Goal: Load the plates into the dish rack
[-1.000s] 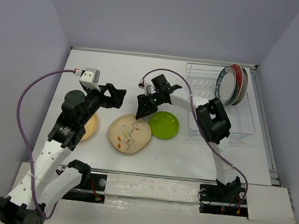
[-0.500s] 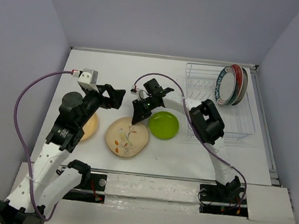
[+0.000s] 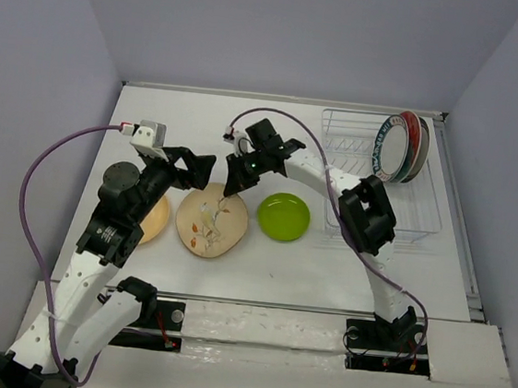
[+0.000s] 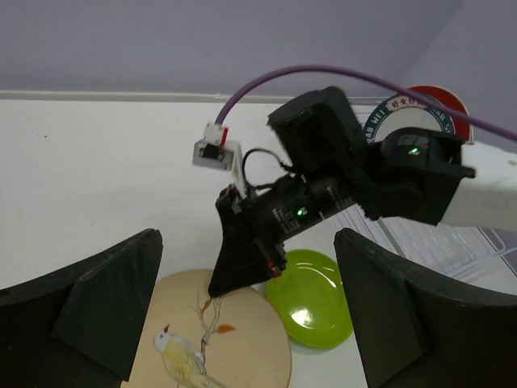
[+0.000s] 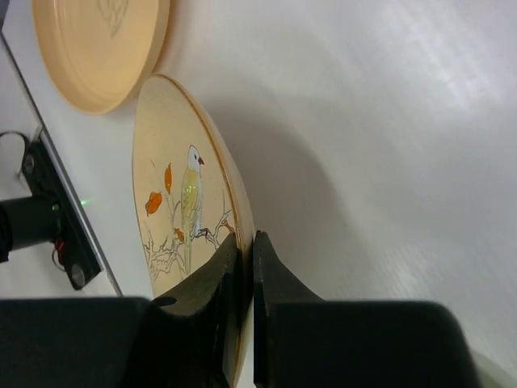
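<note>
**A:** What does your right wrist camera tell you that the overhead one can't?

**B:** The pinch itself. Your right gripper [image 5: 245, 242] has both fingers clamped narrow on the rim of the bird plate [image 5: 174, 202], one on the painted face and one behind it. The plate is tilted up, almost edge-on to that lens. From above you only get the gripper's black body over the plate's far edge. The left wrist view adds that your left gripper [image 3: 204, 170] is spread wide and holds nothing.

**A:** And against a second ago?

**B:** Back then the plate lay flat, closer to the lime green plate [image 3: 283, 216], with your right jaws open above it. Now it has moved left with its far edge lifted, and it sits just beside the tan-orange plate [image 3: 156, 220].

**A:** How does the plate look, and where is it?

**B:** It is round, shallow and beige, painted with a white bird on a branch and orange leaves. It is left of centre on the white table [image 3: 156, 118], well apart from the dish rack [image 3: 349, 134]. There a teal-rimmed plate [image 3: 392, 148] and a red plate [image 4: 436, 95] stand on edge.
</note>
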### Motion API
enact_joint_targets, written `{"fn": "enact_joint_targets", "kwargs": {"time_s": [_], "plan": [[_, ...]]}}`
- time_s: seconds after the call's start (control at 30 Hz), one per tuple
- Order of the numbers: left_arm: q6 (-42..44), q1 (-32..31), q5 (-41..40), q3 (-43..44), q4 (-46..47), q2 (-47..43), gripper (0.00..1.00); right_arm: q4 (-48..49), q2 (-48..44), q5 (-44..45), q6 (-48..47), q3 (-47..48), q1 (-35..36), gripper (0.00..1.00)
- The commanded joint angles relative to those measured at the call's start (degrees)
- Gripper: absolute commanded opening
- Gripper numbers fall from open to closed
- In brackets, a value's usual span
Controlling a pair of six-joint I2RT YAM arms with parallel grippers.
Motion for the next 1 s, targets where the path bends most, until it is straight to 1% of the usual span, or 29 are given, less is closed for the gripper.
{"fn": "enact_joint_targets", "kwargs": {"time_s": [0.0, 0.03, 0.07, 0.1, 0.13, 0.2, 0.23, 0.3, 0.33, 0.37, 0.4, 0.47, 0.63, 0.83, 0.97], "plan": [[-0.2, 0.3, 0.8, -0.5, 3.3, -1.4, 0.99, 8.1, -16.0, 8.5, 2.1, 3.8, -5.2, 0.07], [-0.4, 0.0, 1.6, -0.5, 3.5, -1.5, 0.99, 8.7, -18.1, 12.2, 1.7, 2.3, -7.9, 0.07], [-0.5, -0.1, 1.8, -0.5, 3.6, -1.5, 0.99, 8.8, -20.1, 14.0, 1.6, 2.2, -9.4, 0.07], [-0.5, -0.2, 2.0, -0.6, 3.6, -1.7, 0.99, 8.8, -24.1, 15.2, 1.6, 0.6, -13.2, 0.07], [-0.5, -0.3, 2.0, -0.5, 3.6, -2.0, 0.99, 8.6, -25.8, 16.5, 1.6, -0.1, -15.1, 0.07], [-0.5, -0.8, 2.2, -0.4, 3.6, -2.8, 0.99, 7.8, -30.7, 22.7, 0.5, -2.2, -18.4, 0.07], [-0.5, -0.8, 2.3, -0.4, 3.6, -3.0, 0.99, 5.0, -31.9, 31.7, -2.2, -2.2, -20.4, 0.07], [-0.5, -1.3, 2.4, -0.4, 3.6, -3.7, 0.99, 1.4, -34.5, 43.4, -5.5, -1.6, -21.1, 0.07], [-0.4, -1.4, 2.5, -0.3, 3.6, -3.8, 0.99, 0.9, -34.9, 55.8, -7.4, -1.8, -21.1, 0.07], [-0.4, -1.6, 2.6, -0.3, 3.6, -3.9, 0.99, 0.6, -35.3, 61.6, -9.1, -2.0, -21.1, 0.07], [-0.4, -1.8, 2.7, -0.3, 3.6, -4.0, 0.99, 0.4, -35.9, 65.5, -12.6, -2.2, -21.6, 0.07], [-0.3, -2.2, 2.7, -0.3, 3.6, -4.1, 0.99, 0.2, -36.3, 72.2, -14.3, -2.3, -23.3, 0.07], [-0.2, -2.8, 2.5, -0.3, 3.5, -4.4, 0.99, -0.2, -35.3, 78.7, -18.9, 0.7, -27.0, 0.07], [-0.1, -2.8, 2.5, -0.3, 3.5, -4.3, 0.99, -1.0, -31.2, 80.9, -23.3, 2.5, -27.6, 0.07], [-0.2, -2.8, 2.4, -0.3, 3.5, -4.1, 0.99, -1.2, -30.1, 80.1, -23.7, 1.7, -28.6, 0.07]]}}
